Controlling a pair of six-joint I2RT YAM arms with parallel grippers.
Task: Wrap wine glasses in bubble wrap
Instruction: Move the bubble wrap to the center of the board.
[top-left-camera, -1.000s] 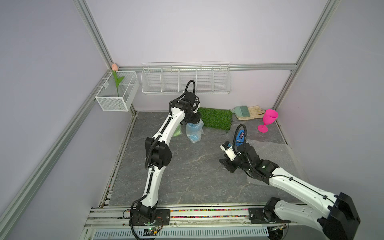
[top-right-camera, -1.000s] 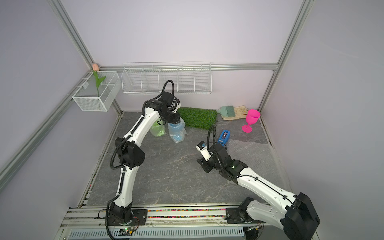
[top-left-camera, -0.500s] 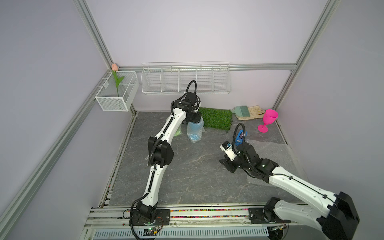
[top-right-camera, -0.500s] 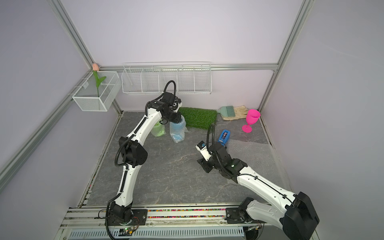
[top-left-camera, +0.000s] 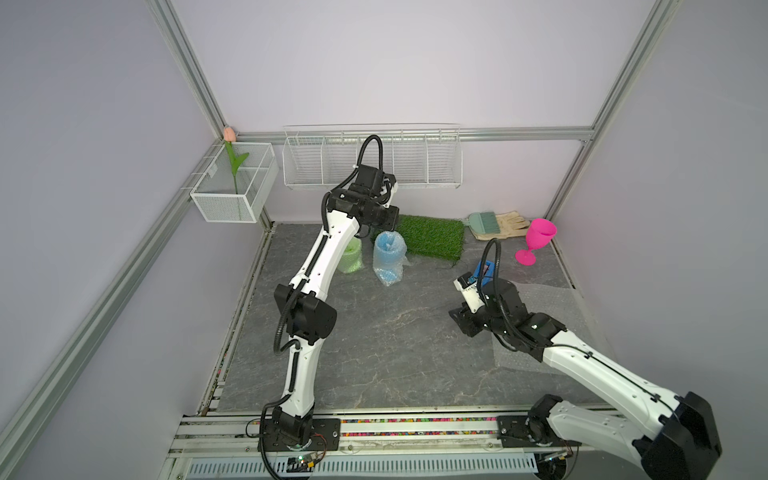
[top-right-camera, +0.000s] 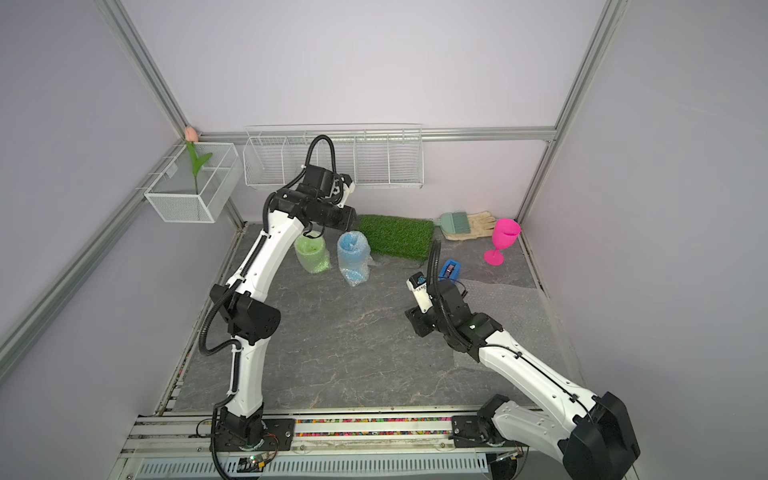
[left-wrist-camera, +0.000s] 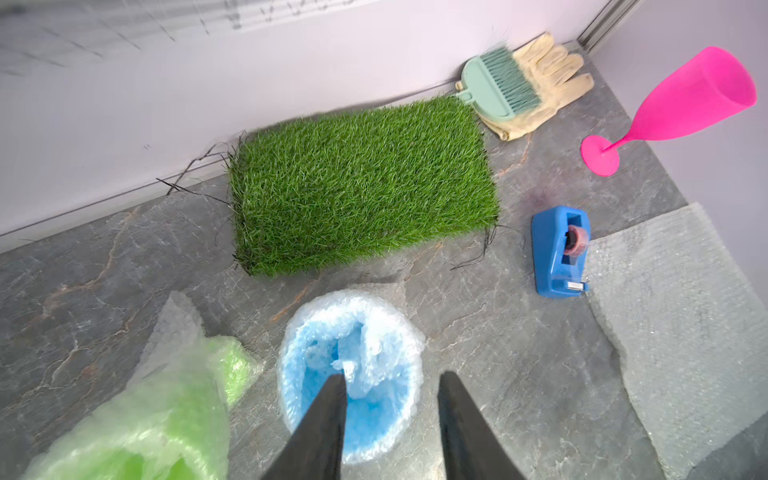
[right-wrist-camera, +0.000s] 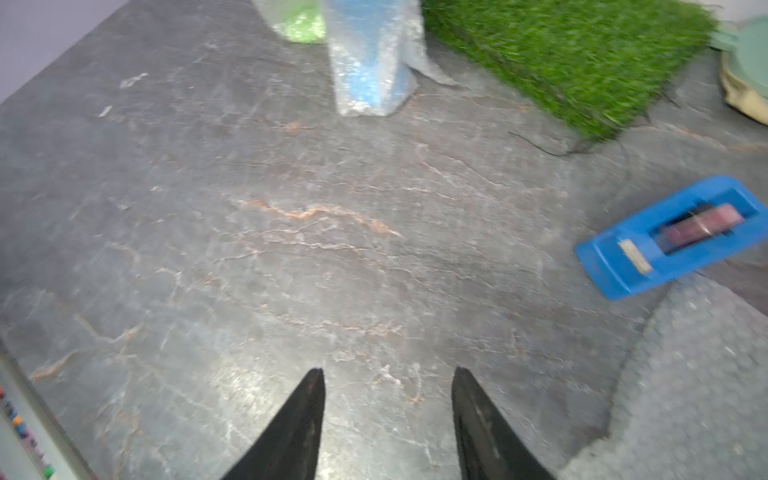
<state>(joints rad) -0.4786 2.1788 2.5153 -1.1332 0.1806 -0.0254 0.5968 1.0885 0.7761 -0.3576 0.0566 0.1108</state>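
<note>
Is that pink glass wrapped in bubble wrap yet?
No, the pink glass stands bare, its smooth pink surface fully uncovered.

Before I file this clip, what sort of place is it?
Probably a robot test cell, not a home: plain walls edged by a metal frame, a left arm and right arm bolted to a front rail, and staged props such as a grass mat.
</note>
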